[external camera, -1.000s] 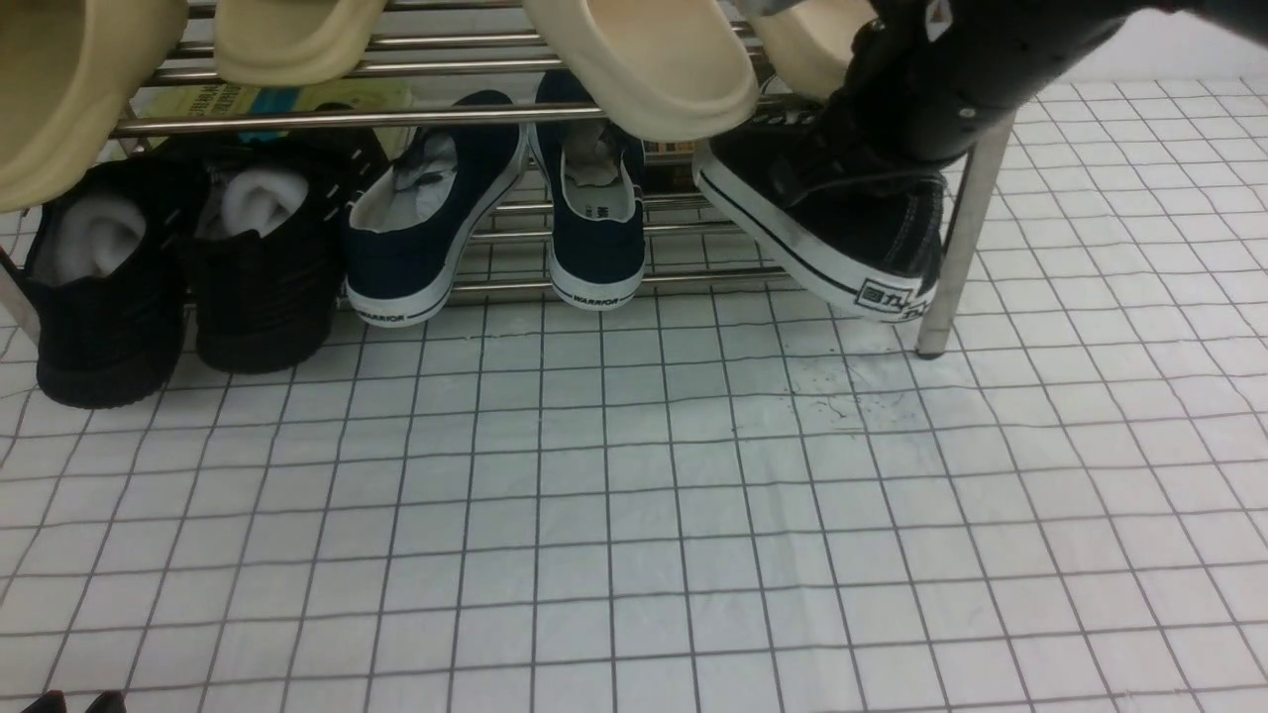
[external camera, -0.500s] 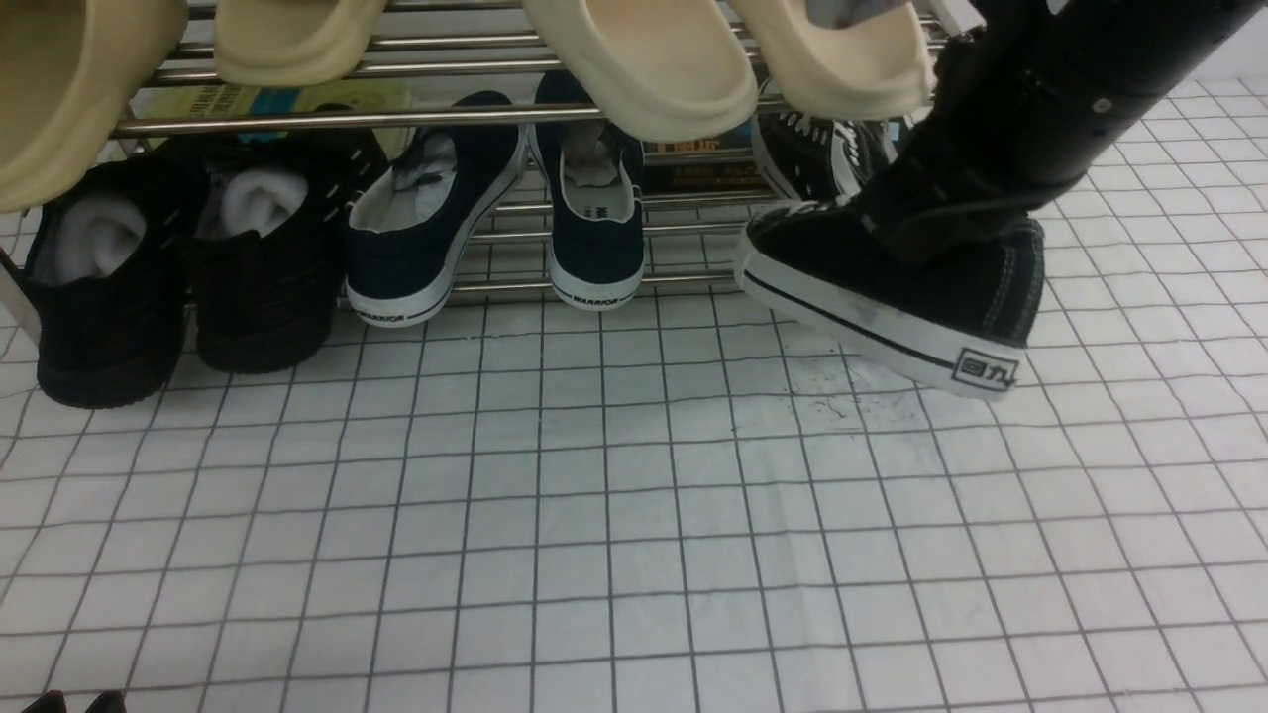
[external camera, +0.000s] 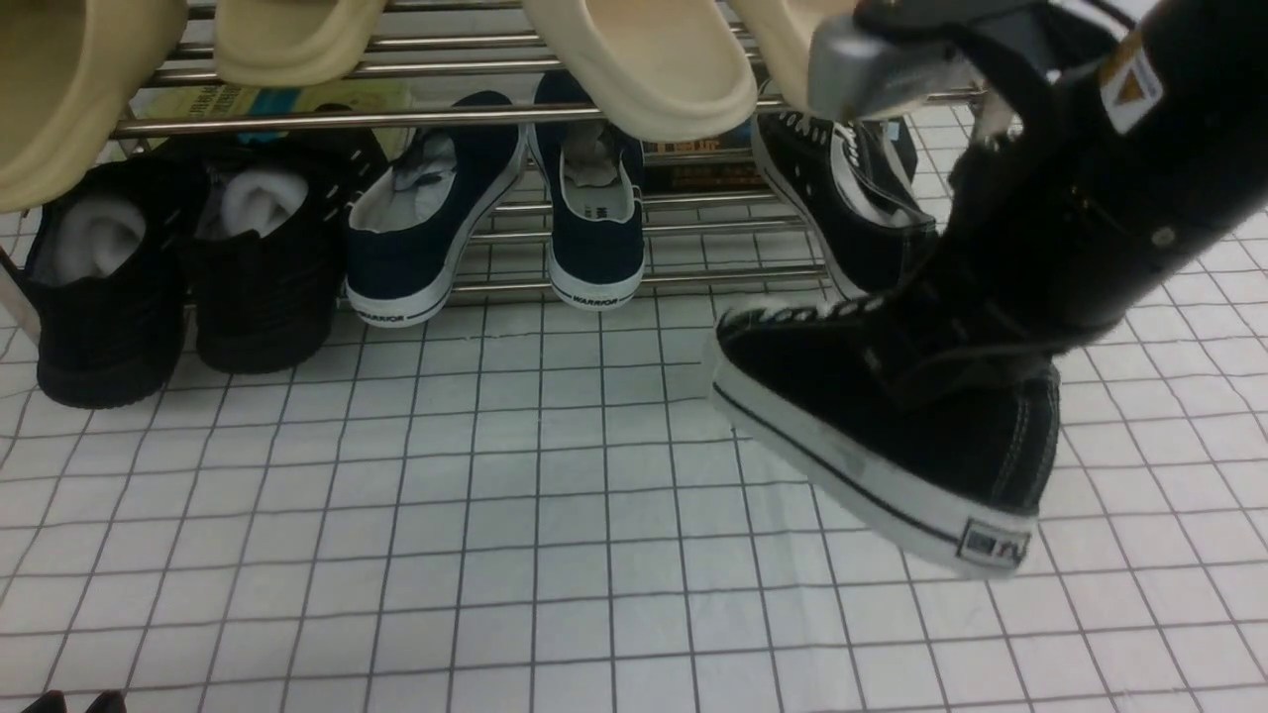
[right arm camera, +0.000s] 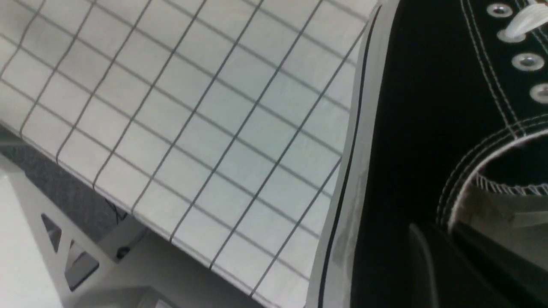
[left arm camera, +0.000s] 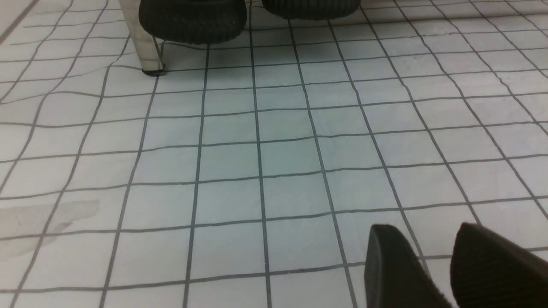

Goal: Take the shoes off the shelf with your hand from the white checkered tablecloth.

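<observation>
Right gripper (external camera: pixel 951 342): jaws pinching one black sneaker (external camera: pixel 872 426), tilted over the checkered tablecloth (external camera: pixel 495 515). Second sneaker (external camera: pixel 862 228) on the shelf (external camera: pixel 693 280). Left gripper (left arm camera: pixel 441 265): jaws slightly apart.

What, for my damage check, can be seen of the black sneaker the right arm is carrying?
The black sneaker is a canvas low-top with white stitching, white laces, metal eyelets and a white sole bearing a thin black stripe and a heel label. The sole's side looks scuffed grey. It hangs tilted, heel lowest and nearest the front camera, seemingly clear of the checkered tablecloth, out in front of the shelf. Only the right arm touches it, gripping at the collar.
</observation>
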Robot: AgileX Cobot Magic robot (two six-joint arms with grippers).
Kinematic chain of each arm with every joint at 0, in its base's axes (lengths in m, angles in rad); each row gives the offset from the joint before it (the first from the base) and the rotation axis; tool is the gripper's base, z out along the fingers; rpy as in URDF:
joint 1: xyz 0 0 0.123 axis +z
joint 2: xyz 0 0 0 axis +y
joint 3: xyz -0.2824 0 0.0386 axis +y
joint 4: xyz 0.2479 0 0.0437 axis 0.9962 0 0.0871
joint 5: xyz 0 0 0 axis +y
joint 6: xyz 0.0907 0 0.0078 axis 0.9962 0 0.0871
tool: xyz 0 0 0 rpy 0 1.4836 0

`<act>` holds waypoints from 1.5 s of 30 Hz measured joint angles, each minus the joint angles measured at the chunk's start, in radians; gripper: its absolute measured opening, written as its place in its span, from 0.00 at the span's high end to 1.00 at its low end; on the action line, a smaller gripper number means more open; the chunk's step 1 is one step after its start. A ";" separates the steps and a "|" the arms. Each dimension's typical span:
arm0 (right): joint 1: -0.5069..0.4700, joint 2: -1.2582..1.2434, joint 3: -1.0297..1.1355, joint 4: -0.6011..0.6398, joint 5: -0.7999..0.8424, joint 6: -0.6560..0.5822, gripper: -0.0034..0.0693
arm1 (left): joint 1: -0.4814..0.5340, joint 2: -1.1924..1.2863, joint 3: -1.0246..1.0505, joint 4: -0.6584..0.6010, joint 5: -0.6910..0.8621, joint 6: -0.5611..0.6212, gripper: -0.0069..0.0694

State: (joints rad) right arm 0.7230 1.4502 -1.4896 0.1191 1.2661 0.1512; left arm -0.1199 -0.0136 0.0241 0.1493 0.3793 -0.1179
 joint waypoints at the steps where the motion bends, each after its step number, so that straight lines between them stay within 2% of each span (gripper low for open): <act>1: 0.037 -0.002 0.032 -0.036 -0.002 0.058 0.94 | 0.000 0.000 0.000 0.000 0.000 0.000 0.59; 5: 0.139 0.020 0.103 -0.165 -0.077 0.237 0.94 | 0.000 0.000 0.000 0.000 0.000 0.000 0.59; 6: 0.148 0.025 0.105 -0.173 -0.082 0.247 0.94 | 0.000 0.000 0.000 0.000 0.000 0.000 0.59; 8: 0.190 0.061 0.111 -0.300 -0.168 0.379 0.94 | 0.000 0.000 0.000 0.000 0.000 0.000 0.59; 13: 0.206 0.136 0.111 -0.487 -0.302 0.537 0.94 | 0.000 0.000 0.000 0.000 0.000 0.000 0.59; 17: 0.208 0.202 0.111 -0.578 -0.351 0.587 0.94 | 0.000 0.000 0.000 0.000 0.000 0.000 0.59; 23: 0.220 0.269 0.111 -0.589 -0.397 0.635 0.93 | 0.000 0.000 0.000 0.000 0.000 0.000 0.59; 29: 0.232 0.339 0.111 -0.612 -0.456 0.797 0.92 | 0.000 0.000 0.000 0.000 0.000 0.000 0.59; 34: 0.234 0.356 0.111 -0.618 -0.456 0.828 0.92 | 0.000 0.000 0.000 0.000 0.000 0.000 0.59; 40: 0.217 0.357 0.112 -0.680 -0.463 0.831 0.86 | 0.000 0.000 0.000 0.000 0.000 0.000 0.59; 45: 0.211 0.357 0.109 -0.659 -0.454 0.831 0.75 | 0.000 0.000 0.000 0.000 0.000 0.000 0.59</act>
State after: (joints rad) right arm 0.9345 1.8074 -1.3803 -0.5399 0.8123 0.9824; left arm -0.1199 -0.0136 0.0241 0.1493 0.3793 -0.1179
